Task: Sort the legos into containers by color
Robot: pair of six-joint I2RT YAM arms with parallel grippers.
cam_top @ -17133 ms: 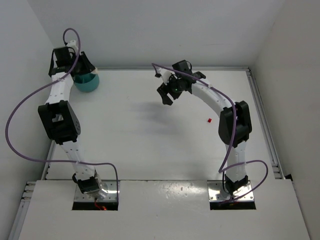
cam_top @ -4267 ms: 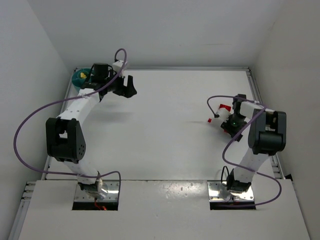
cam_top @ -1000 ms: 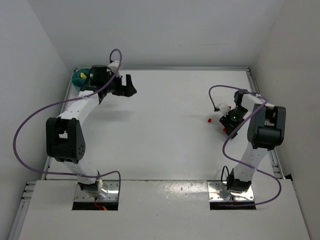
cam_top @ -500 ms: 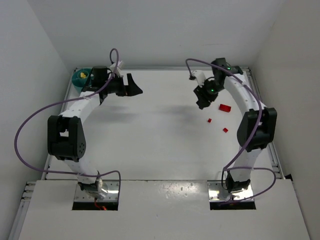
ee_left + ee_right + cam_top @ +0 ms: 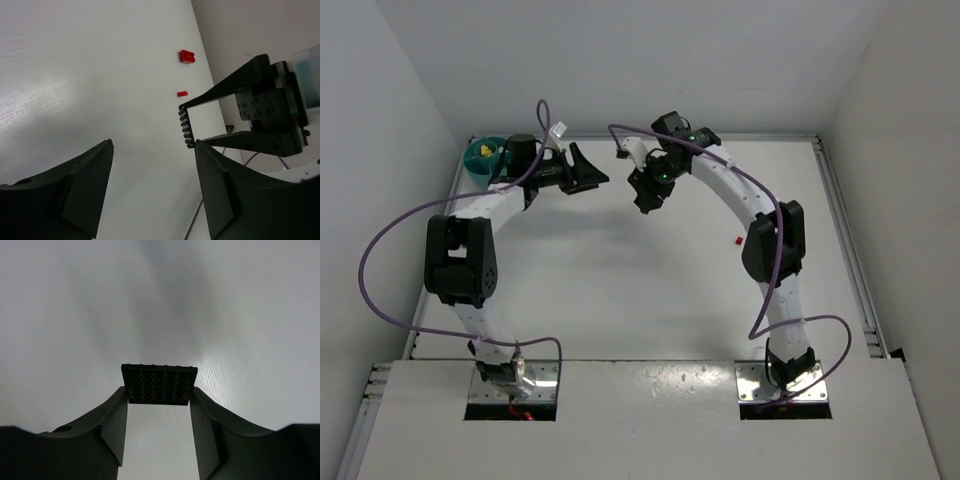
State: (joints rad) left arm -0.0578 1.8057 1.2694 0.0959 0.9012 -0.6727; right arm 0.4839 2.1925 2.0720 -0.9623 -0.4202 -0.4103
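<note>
The right gripper [image 5: 159, 390] is seen clamped on a dark studded plate [image 5: 159, 383]. The plate is held by two opposite edges, so that its broad side spans from one finger to the other and its hollow underside is tilted toward the wrist camera; its colour cannot be told beyond dark. In the left wrist view the same plate is presented edge-on, its thin edge standing across the mouth of the right gripper and turned toward the left gripper [image 5: 153, 146], whose fingers are held wide apart with nothing between them. From overhead the two grippers are found near each other above the far middle of the table [image 5: 620, 290], tips turned toward one another and not touching. The teal bowl [image 5: 475, 172] is set in the far left corner, well apart from the plate and behind the left gripper, so the left arm is much the nearer to it. A yellow lego [image 5: 485, 152] is seen lying in the bowl, though in which compartment cannot be told. The coming move is judged to turn on one leftward line: plate, open left fingers, bowl. A hand-over is judged likely, and for it the left fingers would have to be closed on the plate's free part, clear of the edges already taken. A larger red lego [image 5: 187, 56] and a smaller red lego [image 5: 182, 93] lie on the table beyond the right gripper.
</note>
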